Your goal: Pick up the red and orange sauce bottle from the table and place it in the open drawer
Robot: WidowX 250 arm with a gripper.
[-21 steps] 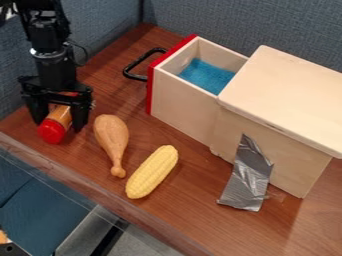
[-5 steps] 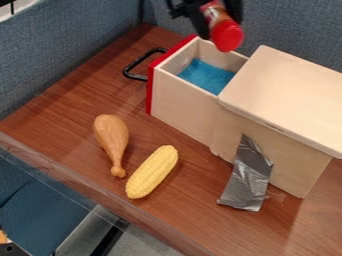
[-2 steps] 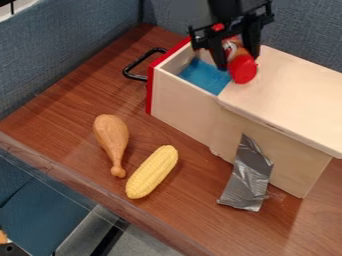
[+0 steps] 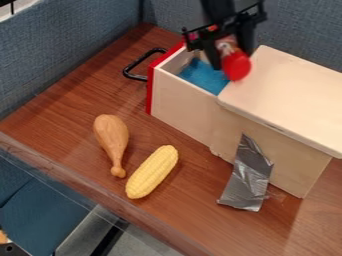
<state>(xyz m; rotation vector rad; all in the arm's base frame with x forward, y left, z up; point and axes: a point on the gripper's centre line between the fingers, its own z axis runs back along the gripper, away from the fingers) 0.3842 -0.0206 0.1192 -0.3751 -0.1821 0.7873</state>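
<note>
Hand (image 4: pixel 231 59) grips red-capped bottle (image 4: pixel 236 65) over open drawer (image 4: pixel 179 97), near box lid (image 4: pixel 290 90).

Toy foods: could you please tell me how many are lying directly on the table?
2: the drumstick and, beside it, nearer the box, the yellow corn cob. The red-capped bottle is in the tool. Any behind the box would be hidden.

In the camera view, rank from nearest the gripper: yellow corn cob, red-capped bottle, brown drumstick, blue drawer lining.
1. Red-capped bottle, between the fingers
2. Blue drawer lining, just below
3. Brown drumstick, lower left; yellow corn cob, lower: too close to call
</note>
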